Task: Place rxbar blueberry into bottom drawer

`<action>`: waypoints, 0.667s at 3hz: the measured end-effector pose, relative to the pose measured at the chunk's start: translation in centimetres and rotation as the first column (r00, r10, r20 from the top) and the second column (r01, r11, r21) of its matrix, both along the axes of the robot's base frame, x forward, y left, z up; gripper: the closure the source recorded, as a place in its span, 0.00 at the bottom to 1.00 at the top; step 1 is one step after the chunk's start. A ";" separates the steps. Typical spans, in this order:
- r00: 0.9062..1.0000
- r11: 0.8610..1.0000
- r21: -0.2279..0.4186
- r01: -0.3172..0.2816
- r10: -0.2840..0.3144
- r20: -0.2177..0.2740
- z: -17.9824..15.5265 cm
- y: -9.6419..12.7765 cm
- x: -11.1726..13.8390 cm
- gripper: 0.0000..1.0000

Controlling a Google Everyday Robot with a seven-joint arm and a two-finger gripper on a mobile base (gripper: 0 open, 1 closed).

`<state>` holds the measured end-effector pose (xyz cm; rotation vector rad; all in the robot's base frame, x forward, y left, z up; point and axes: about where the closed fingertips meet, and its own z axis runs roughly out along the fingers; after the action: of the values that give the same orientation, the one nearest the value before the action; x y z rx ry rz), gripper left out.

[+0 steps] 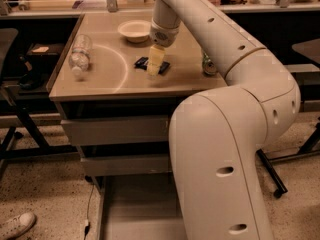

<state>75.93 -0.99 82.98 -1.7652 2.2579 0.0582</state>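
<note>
The rxbar blueberry [142, 62] is a dark navy wrapper lying flat on the tan tabletop [100, 79], just in front of the white bowl. My gripper [154, 67] points down right over the bar's middle and hides part of it; dark ends of the wrapper show on both sides. The bottom drawer [137, 209] is pulled out low at the front, its flat grey floor showing, partly hidden by my arm's big white link.
A clear plastic bottle [79, 54] lies at the table's left. A white bowl [134, 30] sits at the back. A green can [209, 65] lies on its side at the right, behind my arm. Two shut grey drawers [115, 130] are above the open one. A shoe [15, 225] is on the floor at left.
</note>
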 end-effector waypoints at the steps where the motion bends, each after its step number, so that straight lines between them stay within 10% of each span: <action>1: 1.000 1.000 0.003 -0.007 0.007 -0.015 -0.9 0.0 0.2 0.00; 2: 1.000 1.000 0.003 -0.007 0.007 -0.016 -0.9 0.1 0.2 0.18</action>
<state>76.09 -0.94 82.07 -1.7775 2.2611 0.0771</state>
